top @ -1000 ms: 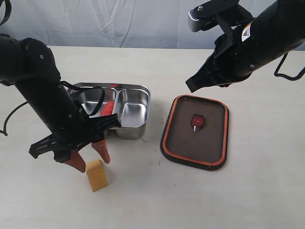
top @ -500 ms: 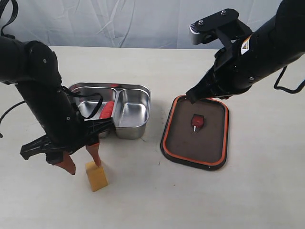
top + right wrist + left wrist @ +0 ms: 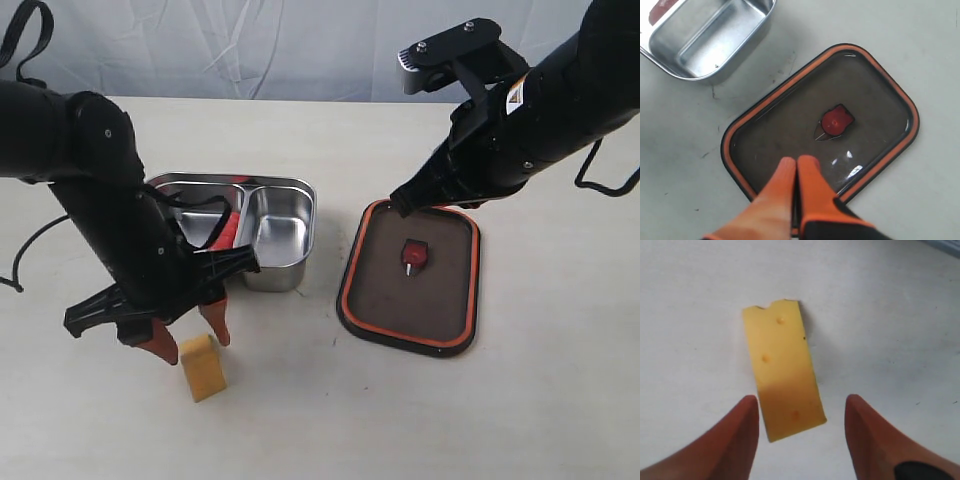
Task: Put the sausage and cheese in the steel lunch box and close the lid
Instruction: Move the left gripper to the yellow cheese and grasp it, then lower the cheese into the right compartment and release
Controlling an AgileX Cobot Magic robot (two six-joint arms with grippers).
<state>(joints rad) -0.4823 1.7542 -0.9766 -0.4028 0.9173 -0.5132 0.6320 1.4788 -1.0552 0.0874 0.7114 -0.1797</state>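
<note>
The yellow cheese (image 3: 203, 367) (image 3: 784, 371) lies on the table in front of the steel lunch box (image 3: 268, 222) (image 3: 705, 37). My left gripper (image 3: 190, 336) (image 3: 802, 417) is open just above the cheese, its near end lying between the orange fingers without touching them. The red sausage (image 3: 226, 228) lies in the box's left compartment, partly hidden by the left arm. The dark lid (image 3: 410, 275) (image 3: 820, 122) with its orange rim lies flat to the right of the box. My right gripper (image 3: 797, 162) is shut and empty, hovering over the lid.
The lid's red valve tab (image 3: 413, 254) (image 3: 836, 120) points up at its centre. The table (image 3: 520, 400) is pale and bare around these things. A grey cloth backdrop (image 3: 300, 40) closes off the far side.
My left gripper swung out to the left of the cheese and has come back over it, close to where it began. The right arm came down toward the lid, then stayed still.
</note>
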